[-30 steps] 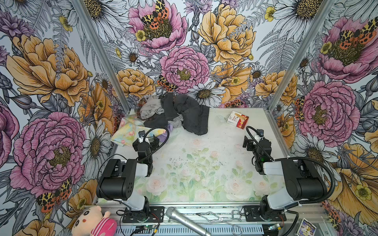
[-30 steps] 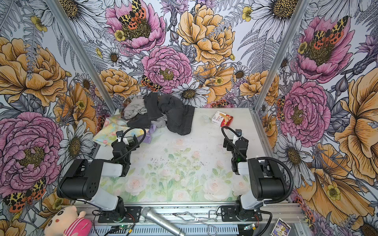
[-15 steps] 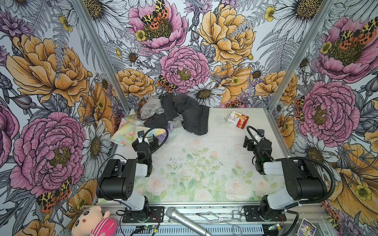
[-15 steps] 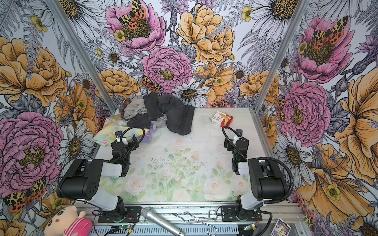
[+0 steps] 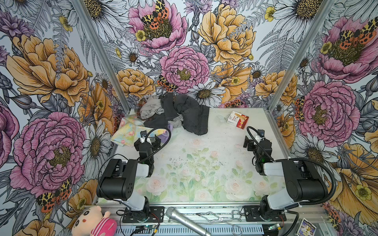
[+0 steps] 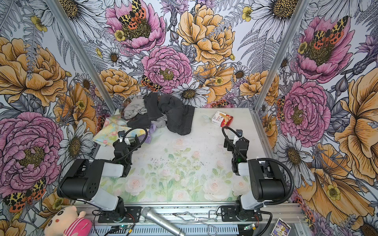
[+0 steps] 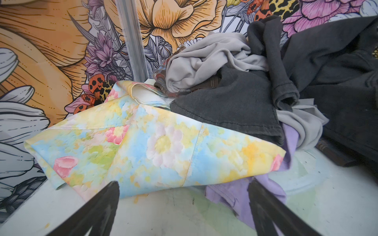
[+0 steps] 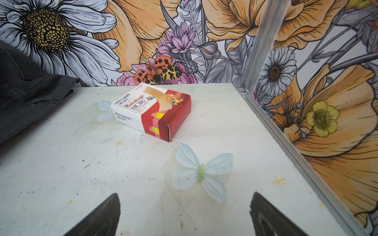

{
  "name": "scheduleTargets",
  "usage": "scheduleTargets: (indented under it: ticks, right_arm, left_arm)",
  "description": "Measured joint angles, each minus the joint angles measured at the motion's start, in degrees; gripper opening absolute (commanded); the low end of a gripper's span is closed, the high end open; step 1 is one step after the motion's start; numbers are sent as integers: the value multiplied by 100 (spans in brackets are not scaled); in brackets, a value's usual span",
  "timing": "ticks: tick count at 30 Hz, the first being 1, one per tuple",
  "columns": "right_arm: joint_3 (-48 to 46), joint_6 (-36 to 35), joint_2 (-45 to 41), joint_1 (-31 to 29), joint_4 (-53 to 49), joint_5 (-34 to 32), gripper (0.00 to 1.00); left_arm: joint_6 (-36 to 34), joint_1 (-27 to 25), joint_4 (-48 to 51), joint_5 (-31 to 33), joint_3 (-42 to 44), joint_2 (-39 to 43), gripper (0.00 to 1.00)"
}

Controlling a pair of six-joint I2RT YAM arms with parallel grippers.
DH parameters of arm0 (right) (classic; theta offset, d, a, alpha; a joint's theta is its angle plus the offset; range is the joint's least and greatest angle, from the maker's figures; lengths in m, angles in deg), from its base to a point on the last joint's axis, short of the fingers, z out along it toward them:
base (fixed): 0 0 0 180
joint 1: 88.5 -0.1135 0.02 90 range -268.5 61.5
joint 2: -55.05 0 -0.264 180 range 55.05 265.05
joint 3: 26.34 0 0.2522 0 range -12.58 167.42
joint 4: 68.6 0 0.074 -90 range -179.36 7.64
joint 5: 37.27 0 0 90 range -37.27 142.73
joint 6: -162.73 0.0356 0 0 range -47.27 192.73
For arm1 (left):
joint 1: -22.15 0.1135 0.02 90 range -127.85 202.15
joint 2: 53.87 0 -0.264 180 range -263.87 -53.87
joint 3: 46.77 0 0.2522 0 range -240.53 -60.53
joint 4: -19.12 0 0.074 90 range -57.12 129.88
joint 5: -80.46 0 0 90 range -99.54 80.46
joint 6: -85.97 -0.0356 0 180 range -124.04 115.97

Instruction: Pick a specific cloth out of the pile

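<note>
The pile [image 5: 173, 110] [image 6: 157, 110] of dark charcoal, light grey and plaid garments lies at the table's back left. The lavender cloth [image 7: 235, 194] pokes out from under the pile's near edge, partly covered by a pastel floral cloth [image 7: 143, 143] and a dark garment. It shows as a small purple patch [image 5: 164, 135] [image 6: 150, 132] in both top views. My left gripper [image 5: 147, 140] [image 7: 184, 188] stands open just in front of it, low over the table, one fingertip [image 7: 257, 196] over the lavender edge. My right gripper [image 5: 254, 142] [image 8: 185, 197] is open and empty at the right.
A red-and-white bandage box [image 5: 237, 119] [image 8: 151, 110] lies at the back right, ahead of the right gripper. Metal frame posts [image 8: 255, 47] and patterned walls close in the table. A microphone [image 5: 186, 220], wire tongs [image 5: 221, 216] and a plush toy [image 5: 94, 222] lie beyond the front edge.
</note>
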Motion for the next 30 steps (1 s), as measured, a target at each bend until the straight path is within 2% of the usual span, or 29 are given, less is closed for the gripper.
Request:
scheduleTargets:
  ticks: [5,10,14,20,27,30]
  right_arm:
    - [-17,11,-619,-120,-293,-339,100]
    - [33,-7,-743,-258,-579,-745,99]
    - [160,4,-968,-339,-990,-1088,99]
    - [841,111,-1250,-496,-1781,-1665,99]
    - [1436,361,-1650,-876,-2594,-2048,99]
    - [1766,540,-1676,-1211,-2955,-2144,97]
  left_arm:
    - [-20,-35,98,101,0,129,99]
    - [-28,-61,455,232,-157,289,99]
    - [-205,-332,1414,527,-728,601,99]
    - [-271,-898,3174,837,-2081,758,99]
    - [328,-1165,5606,702,-3565,750,99]
    - [433,-1528,6341,688,-3965,739,99]
